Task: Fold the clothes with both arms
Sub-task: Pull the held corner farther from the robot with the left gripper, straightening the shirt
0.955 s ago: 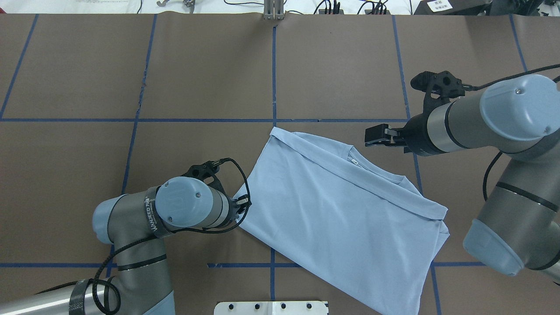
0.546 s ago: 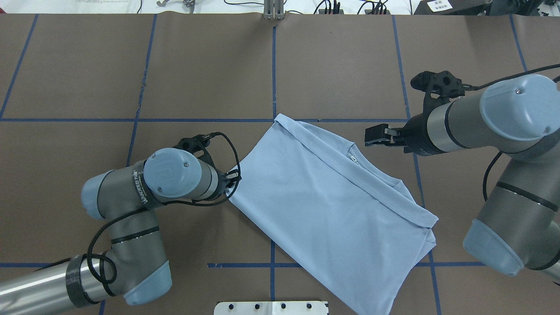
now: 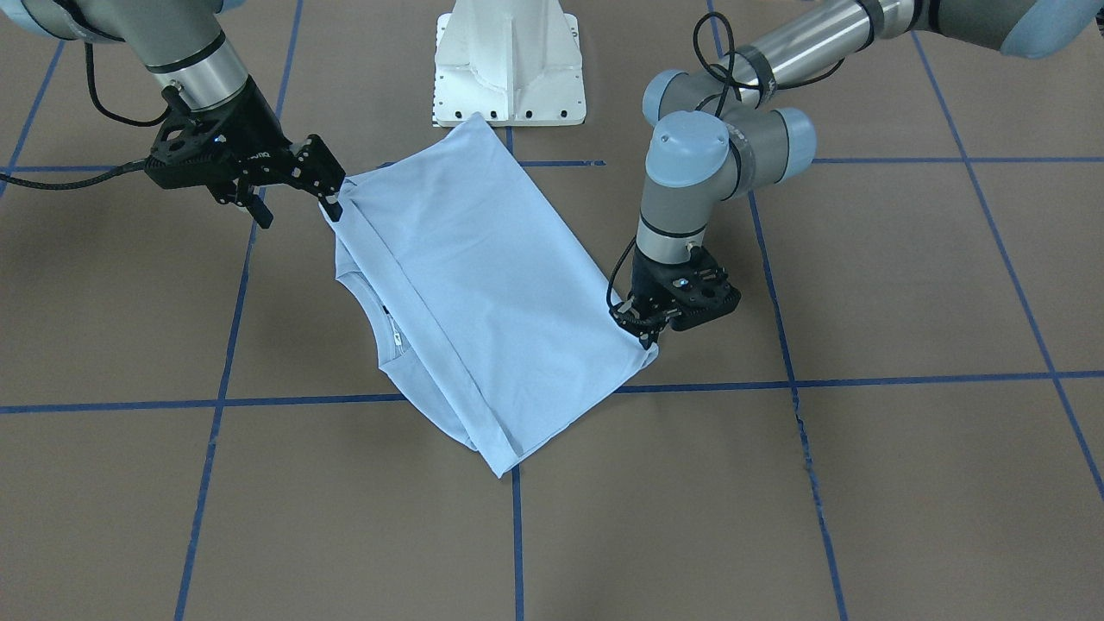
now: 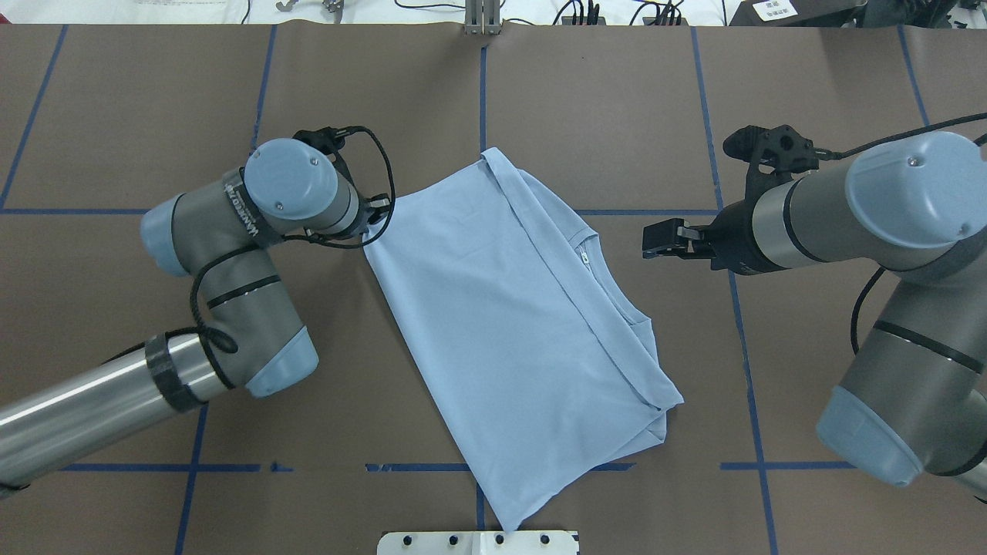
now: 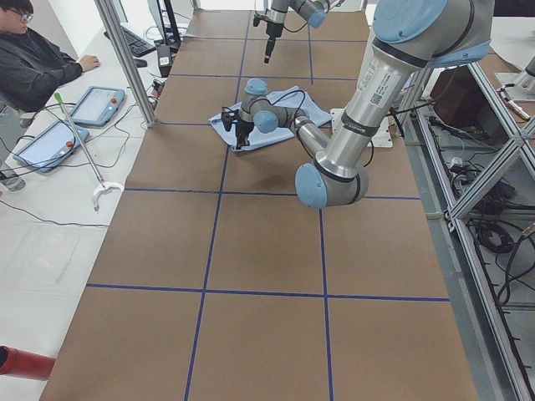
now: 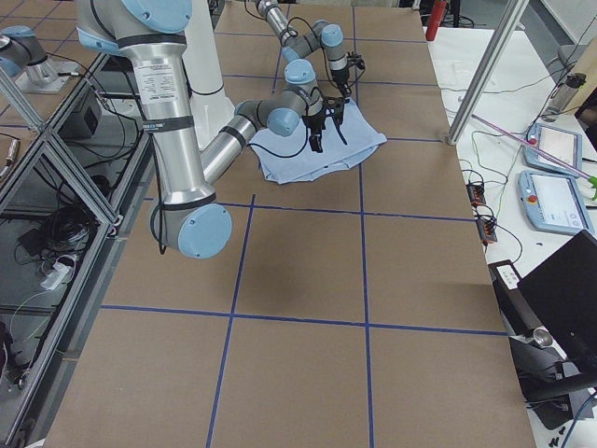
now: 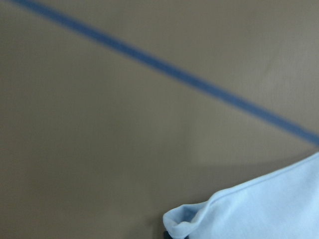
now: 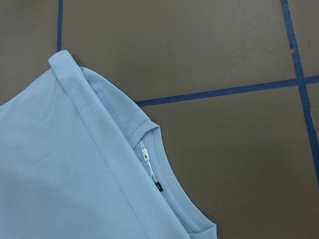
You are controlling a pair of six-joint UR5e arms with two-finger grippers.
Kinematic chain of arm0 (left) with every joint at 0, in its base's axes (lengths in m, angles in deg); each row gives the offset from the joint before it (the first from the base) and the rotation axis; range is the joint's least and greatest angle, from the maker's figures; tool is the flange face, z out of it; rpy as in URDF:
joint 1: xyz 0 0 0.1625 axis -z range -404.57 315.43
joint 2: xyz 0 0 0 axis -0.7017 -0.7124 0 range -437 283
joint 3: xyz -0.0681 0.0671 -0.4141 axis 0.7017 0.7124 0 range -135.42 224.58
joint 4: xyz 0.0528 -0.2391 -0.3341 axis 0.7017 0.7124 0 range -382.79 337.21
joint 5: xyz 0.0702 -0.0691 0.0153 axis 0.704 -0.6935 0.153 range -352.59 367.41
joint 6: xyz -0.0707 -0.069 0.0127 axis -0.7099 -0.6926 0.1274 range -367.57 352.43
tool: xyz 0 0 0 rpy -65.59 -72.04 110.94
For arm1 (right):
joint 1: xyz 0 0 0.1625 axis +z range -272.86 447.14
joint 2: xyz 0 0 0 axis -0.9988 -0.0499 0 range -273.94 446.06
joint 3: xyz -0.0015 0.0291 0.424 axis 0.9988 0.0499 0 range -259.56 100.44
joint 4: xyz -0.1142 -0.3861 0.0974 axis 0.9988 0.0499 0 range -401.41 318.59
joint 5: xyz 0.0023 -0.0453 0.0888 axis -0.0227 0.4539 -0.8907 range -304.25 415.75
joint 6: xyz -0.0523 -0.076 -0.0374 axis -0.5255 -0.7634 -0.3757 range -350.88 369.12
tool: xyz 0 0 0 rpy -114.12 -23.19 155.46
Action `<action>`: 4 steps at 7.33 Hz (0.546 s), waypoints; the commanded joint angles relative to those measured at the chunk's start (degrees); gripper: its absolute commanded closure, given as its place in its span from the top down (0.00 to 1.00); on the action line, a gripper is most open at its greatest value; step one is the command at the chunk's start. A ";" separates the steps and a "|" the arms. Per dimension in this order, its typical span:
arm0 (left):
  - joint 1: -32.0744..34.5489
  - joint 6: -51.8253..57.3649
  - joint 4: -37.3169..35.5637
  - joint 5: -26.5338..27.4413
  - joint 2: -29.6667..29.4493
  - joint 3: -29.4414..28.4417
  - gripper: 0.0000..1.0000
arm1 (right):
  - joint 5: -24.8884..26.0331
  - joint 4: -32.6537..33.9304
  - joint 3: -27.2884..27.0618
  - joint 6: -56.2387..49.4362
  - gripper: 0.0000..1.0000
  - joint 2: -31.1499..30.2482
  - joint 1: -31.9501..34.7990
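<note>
The light blue T-shirt (image 4: 509,331) lies folded into a long panel, set diagonally across the middle of the brown table (image 4: 601,116), its nearest corner reaching the white pedestal base (image 3: 511,65). The collar (image 8: 169,184) and its small label (image 8: 145,155) peek out from under a turned-over band along the edge that faces the right arm. The left gripper (image 3: 642,332) is down at the table, pinching the far corner on the opposite side. The left wrist camera shows a bunched tip of cloth at its lower edge, so the corner is probably held in order to drag or swing the shirt square with the blue tape lines (image 4: 483,100) before the next fold. The right gripper (image 4: 654,240) hangs above the table, just off the collar side and clear of the fabric, its jaws spread. It looks to be waiting for an edge to come within reach. The chest print shows in no view and may be folded inside or face down. The sleeves are tucked out of sight, and the left fingertips are mostly masked by the wrist and cable. In both side views the shirt is small and far off. A seated person (image 5: 38,58) is cut off at the frame's corner.
</note>
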 commanded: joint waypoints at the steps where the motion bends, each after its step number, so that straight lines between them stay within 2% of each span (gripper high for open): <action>1: 4.22 6.16 8.44 0.13 -7.30 -13.18 0.00 | 0.01 -0.04 0.08 0.00 1.00 0.00 -0.04; 3: 4.23 8.64 17.93 4.76 -15.11 -26.53 0.00 | 0.01 -0.04 0.17 0.09 1.00 0.00 -0.04; 4: 4.23 8.91 21.37 5.14 -15.33 -27.30 0.00 | 0.10 -0.04 0.17 0.00 1.00 0.00 -0.04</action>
